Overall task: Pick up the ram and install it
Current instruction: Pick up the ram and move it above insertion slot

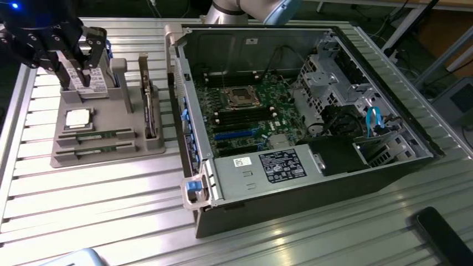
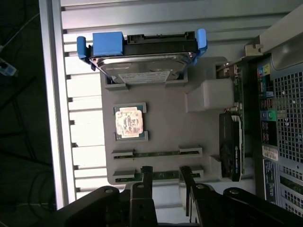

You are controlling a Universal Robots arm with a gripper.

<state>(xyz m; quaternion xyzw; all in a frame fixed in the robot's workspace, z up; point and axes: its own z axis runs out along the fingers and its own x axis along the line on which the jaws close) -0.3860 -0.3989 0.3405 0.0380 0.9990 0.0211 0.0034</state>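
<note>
1. ram (image 1: pixel 94 147): the near one of two alike green sticks. It stands on its long edge in its slot at the near end of the gray holder tray (image 1: pixel 111 124), on the exterior view's left of the PC case (image 1: pixel 310 183). Not picked, not installed. The twin stick (image 1: pixel 96 134) is just beside it on the far side.
2. The tray brackets hold each stick by its ends only. Mid-span is bare, and we judge that's kept free for a grab.
3. gripper (image 2: pixel 165 169): jaws spread, nothing between them. In the wrist view the fingers (image 2: pixel 147 177) line up over the ram's mid-span, spaced along its length rather than across its thickness. The exterior view has the gripper hanging above the tray, so no contact as far as we can tell.
4. Also on the tray:
   - CPU (image 1: pixel 79 119), just far of the sticks.
   - Hard drive (image 2: pixel 142 61) w/ blue rails, at the far end.
   - Expansion card (image 1: pixel 150 108), standing on edge along the case side.
5. The case is open w/ the motherboard (image 1: pixel 251 111) exposed and dark memory slots (image 1: pixel 240 117) by the socket.
6. In the way, our call: the upright card and the case side wall (image 1: pixel 177 94) both stand between tray and board. The twin stick is close alongside, so there's little side clearance.
</note>
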